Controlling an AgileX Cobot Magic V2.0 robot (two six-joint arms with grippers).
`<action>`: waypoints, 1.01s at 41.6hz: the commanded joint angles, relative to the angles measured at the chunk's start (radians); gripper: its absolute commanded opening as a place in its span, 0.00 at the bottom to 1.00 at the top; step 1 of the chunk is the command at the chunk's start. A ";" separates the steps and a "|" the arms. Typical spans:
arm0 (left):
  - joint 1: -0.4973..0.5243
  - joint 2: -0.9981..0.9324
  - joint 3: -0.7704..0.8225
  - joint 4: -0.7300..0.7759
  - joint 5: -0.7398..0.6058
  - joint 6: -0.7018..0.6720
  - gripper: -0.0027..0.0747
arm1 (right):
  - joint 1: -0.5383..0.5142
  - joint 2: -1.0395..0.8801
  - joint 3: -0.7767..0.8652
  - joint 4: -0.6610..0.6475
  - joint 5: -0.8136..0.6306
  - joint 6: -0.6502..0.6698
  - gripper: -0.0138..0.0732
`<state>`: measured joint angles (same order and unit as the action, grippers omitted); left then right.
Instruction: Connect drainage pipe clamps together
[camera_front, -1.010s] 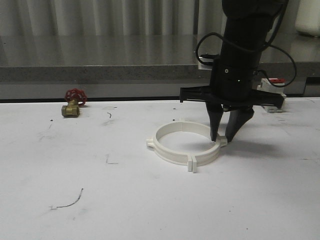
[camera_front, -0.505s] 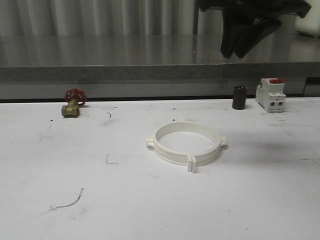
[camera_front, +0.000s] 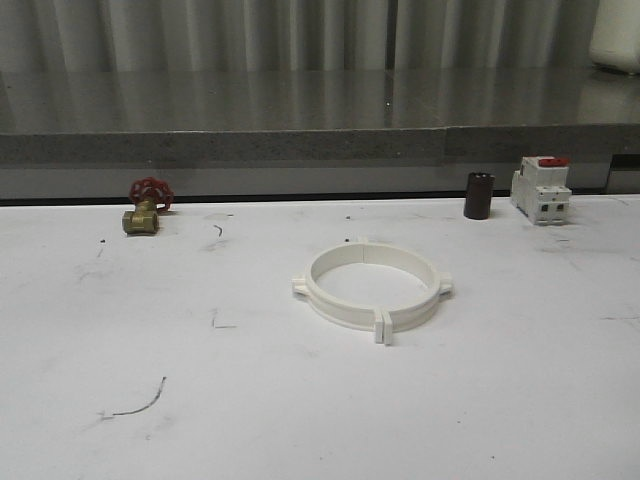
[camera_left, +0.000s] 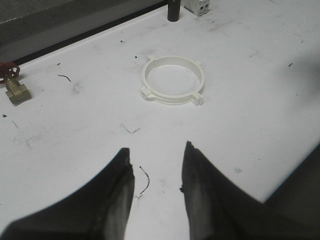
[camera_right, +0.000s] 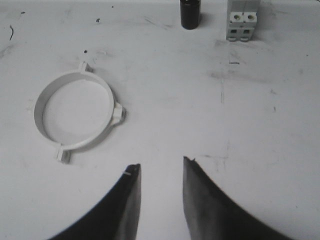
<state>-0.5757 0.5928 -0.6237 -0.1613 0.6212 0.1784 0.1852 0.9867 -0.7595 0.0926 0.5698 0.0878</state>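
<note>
The two white drainage pipe clamps (camera_front: 372, 286) lie flat in the middle of the white table, joined into one closed ring with small tabs sticking out at the seams. The same ring of drainage pipe clamps (camera_left: 173, 80) shows in the left wrist view, well beyond my left gripper (camera_left: 157, 150), which is open and holds nothing. In the right wrist view the drainage pipe clamps (camera_right: 75, 110) lie off to one side of my right gripper (camera_right: 161, 164), also open, high above the table and empty.
A brass valve with a red handwheel (camera_front: 146, 206) sits at the back left. At the back right stand a small dark cylinder (camera_front: 479, 195) and a white breaker with a red top (camera_front: 541, 188). A grey ledge (camera_front: 300, 145) runs behind the table.
My right arm stood at the ring's right edge with its fingers down by the tab, then rose and left the front view. The ring stays joined on the table.
</note>
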 joint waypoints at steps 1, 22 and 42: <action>0.000 0.000 -0.027 -0.018 -0.071 0.000 0.35 | -0.007 -0.118 0.054 0.009 -0.068 -0.023 0.45; 0.000 0.000 -0.027 -0.018 -0.071 0.000 0.35 | -0.004 -0.419 0.198 -0.081 0.058 -0.022 0.45; 0.000 0.000 -0.027 -0.018 -0.071 0.000 0.35 | -0.004 -0.419 0.198 -0.081 0.048 -0.022 0.02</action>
<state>-0.5757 0.5928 -0.6237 -0.1613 0.6212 0.1784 0.1852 0.5698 -0.5387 0.0257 0.6859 0.0741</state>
